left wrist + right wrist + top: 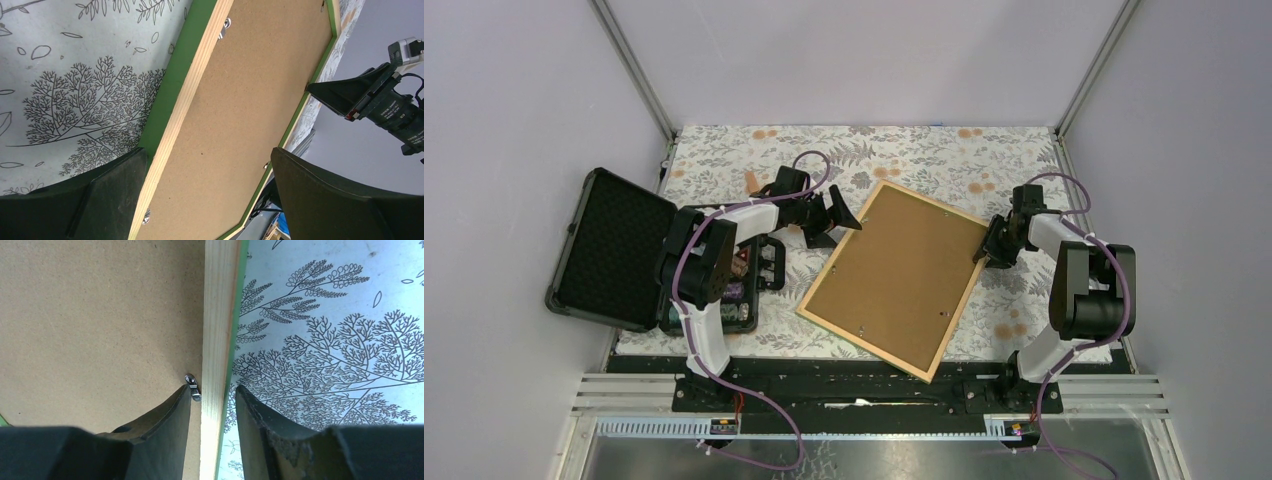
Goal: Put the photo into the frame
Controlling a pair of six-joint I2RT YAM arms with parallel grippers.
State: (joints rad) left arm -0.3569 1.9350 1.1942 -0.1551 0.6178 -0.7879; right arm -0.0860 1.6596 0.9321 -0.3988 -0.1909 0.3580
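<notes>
— On the near part of the cloth [774,335], how did the frame [864,346] lie?
— Face down, near corner past the cloth's edge, brown backing board [896,275] up. No photo showed; hidden beneath or absent, I judged
— And the right gripper [977,260]?
— Astride the frame's right rim beside a metal clip [192,387], probably to work it. Whether it pinched, I couldn't tell
— Farther back?
— By the far corner the left gripper [842,232] hung spread wide, likely ready to steady the frame
</notes>
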